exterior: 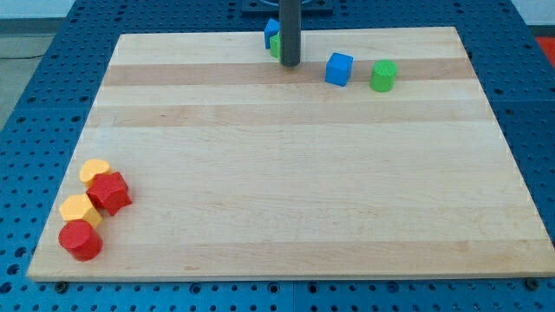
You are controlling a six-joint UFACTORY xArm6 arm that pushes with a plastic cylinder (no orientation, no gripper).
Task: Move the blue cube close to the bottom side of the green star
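My tip (290, 64) rested on the pale wooden board (286, 182) near the view's top, with nothing pinched, just a plain dark rod. The rod hid most of a blue block (271, 29) and a green block (274, 45) behind it, so I could not tell their shapes. The blue cube (339, 68) sat to the tip's right, near a green cylinder (382, 75). Red and yellow blocks (91, 208) huddled at the bottom left.
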